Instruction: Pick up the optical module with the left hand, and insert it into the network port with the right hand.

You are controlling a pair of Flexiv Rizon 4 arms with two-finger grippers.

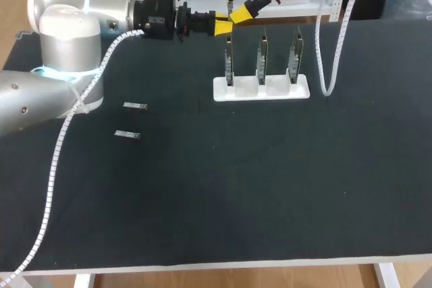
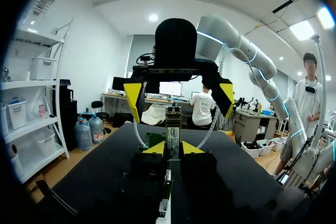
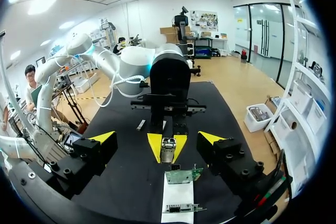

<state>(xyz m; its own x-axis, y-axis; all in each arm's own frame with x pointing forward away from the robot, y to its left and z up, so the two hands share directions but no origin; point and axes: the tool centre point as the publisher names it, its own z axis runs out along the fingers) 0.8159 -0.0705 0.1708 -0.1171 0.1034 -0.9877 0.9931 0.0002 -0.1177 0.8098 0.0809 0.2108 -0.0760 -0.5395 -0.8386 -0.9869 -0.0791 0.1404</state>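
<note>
Module [image 2: 173, 128] sits clenched between the 2 yellow tips of the left gripper [image 1: 222, 27], which hangs above the left end of the white stand [image 1: 244, 92], over the first of the stand's 3 upright boards [image 1: 229, 60]. The module sticks out past the fingertips, pointing toward the right gripper [image 1: 237, 2]. That gripper hangs higher than the stand, also over its left end, slanting down toward the left one. Its fingers are spread wide, 1 tip to each side of the module's line, and grasp nothing. The wrist views show no contact between it and the module. 2 spare modules [image 1: 135, 106] lie flat on the dark table [image 1: 270, 187], well to the left of the stand, 1 a little nearer the table's front edge than the other.
</note>
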